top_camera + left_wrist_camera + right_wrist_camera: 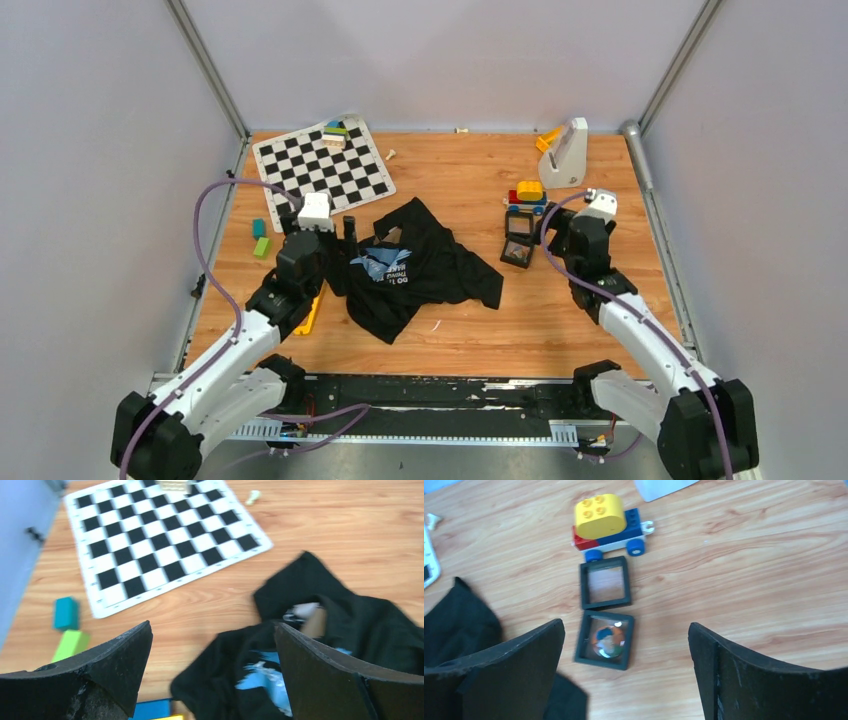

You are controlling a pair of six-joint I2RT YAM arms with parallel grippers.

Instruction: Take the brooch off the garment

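The garment [420,270], a black T-shirt with a light-blue graphic, lies crumpled at mid-table. My left gripper [322,232] hovers open at its left edge. In the left wrist view the fabric [230,665] runs under the right finger [320,675], and nothing is held between the jaws. The brooch [608,641], round with a coppery-orange rim, rests inside the nearer black square tray [583,652], clear of the shirt. My right gripper [626,625] stands open above and just right of that tray [517,252], holding nothing.
A second black tray [605,582] sits empty beyond the first, with a toy block car [606,527] behind it. A chessboard mat [322,162] lies back left, teal and green blocks [260,238] at the left. A white stand [567,152] is back right.
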